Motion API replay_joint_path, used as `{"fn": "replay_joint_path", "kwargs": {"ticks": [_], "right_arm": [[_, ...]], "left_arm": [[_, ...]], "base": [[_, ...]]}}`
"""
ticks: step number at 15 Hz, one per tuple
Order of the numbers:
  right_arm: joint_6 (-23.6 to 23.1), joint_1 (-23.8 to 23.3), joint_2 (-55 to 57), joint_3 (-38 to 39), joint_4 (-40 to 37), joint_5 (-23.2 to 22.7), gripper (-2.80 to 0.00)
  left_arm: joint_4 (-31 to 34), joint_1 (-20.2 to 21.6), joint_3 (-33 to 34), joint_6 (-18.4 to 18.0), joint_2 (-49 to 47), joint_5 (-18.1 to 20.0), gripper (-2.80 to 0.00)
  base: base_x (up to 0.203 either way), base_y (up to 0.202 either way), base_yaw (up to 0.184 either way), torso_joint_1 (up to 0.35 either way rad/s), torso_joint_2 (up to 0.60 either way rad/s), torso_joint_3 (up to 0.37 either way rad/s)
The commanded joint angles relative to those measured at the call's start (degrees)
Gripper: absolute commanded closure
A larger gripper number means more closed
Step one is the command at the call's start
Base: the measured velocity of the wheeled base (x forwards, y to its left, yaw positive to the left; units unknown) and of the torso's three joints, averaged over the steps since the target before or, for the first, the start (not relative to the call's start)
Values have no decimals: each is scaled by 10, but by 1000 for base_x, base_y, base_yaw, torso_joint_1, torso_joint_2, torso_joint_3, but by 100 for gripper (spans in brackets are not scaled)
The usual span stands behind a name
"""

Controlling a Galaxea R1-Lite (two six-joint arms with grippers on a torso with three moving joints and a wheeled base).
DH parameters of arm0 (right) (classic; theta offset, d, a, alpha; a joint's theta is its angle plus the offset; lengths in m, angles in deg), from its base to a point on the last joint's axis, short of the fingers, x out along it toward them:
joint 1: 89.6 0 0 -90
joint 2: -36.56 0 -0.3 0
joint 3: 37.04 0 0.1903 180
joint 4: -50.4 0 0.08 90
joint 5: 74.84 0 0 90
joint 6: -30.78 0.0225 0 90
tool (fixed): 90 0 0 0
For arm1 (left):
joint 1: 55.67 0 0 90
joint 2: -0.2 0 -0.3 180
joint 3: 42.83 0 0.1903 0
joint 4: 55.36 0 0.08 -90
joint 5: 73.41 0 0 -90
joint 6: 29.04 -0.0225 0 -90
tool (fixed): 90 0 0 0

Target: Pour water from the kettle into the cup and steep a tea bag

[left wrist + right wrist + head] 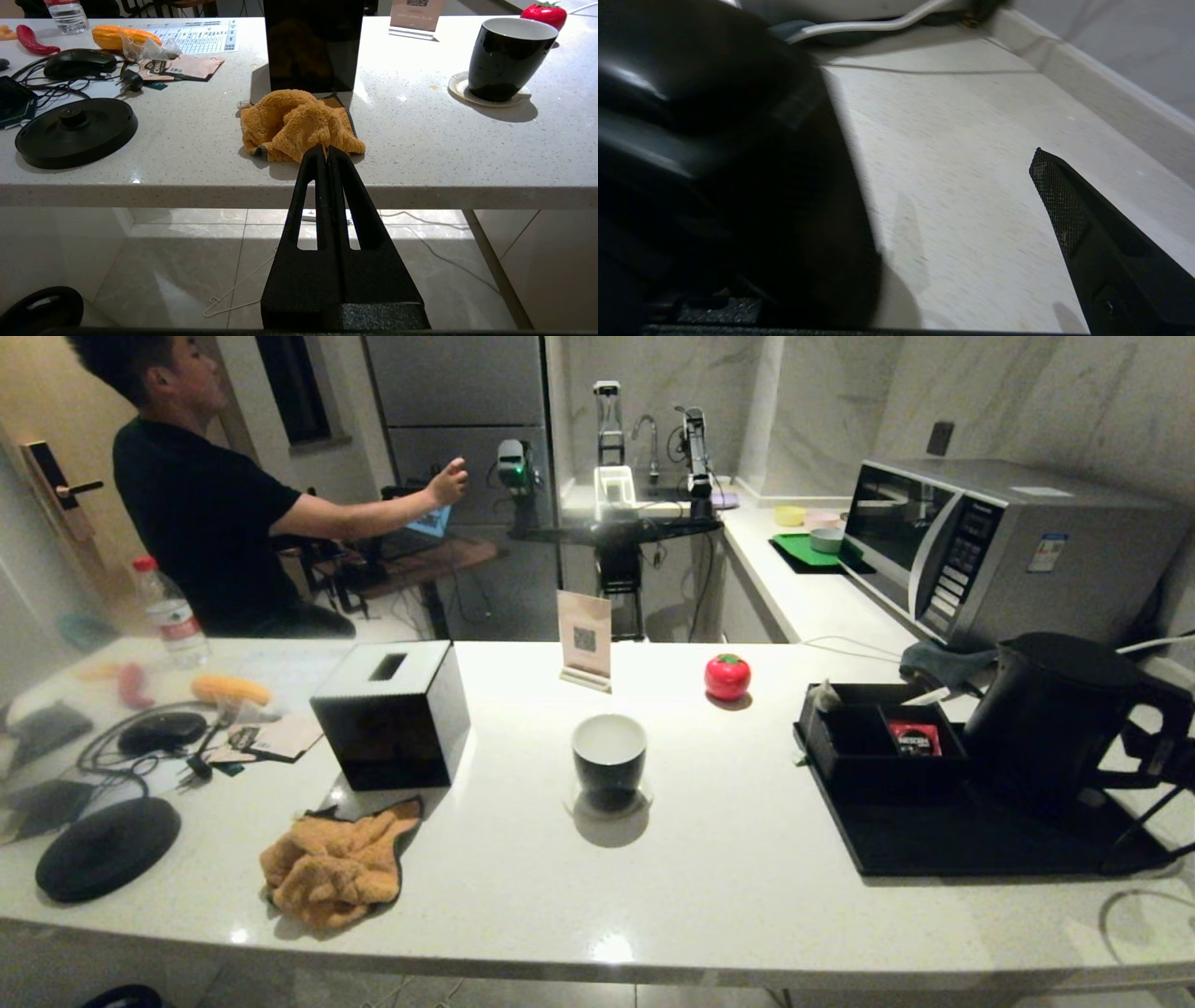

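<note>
The matte black kettle [1050,714] stands at the right on a black tray [971,845]. My right gripper [1162,756] is at its loop handle, open. In the right wrist view the kettle [705,154] fills one side, one mesh-faced finger [1059,210] stands far off it, and bare counter shows between. The black cup [609,756], white inside, sits on a coaster mid-counter; no water shows. The pale tea bag [824,695] rests in the black compartment box. My left gripper [326,151] is shut on nothing, parked below the counter's front edge, with the orange cloth ahead of it.
A black tissue box [392,714] and an orange cloth [336,863] lie left of the cup. A red tomato-shaped timer [727,676] and a sign stand [584,639] are behind it. The kettle base [107,847], cables, a microwave [1008,546] and a person [205,495] are around.
</note>
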Motion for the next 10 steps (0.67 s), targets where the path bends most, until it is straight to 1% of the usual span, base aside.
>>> {"fn": "replay_joint_path", "kwargs": {"ticks": [1,4,10], "right_arm": [[2,5,3,-5,5,-1,-280],[2,6,2,0,5,-2,-280],[4,6,12,-23,17,-1,-280]], "left_arm": [[0,0,0,0,0,0,0],[0,0,0,0,0,0,0],[0,0,0,0,0,0,0]], "base": [[0,0,0,0,0,0],[0,0,0,0,0,0],[0,0,0,0,0,0]]}}
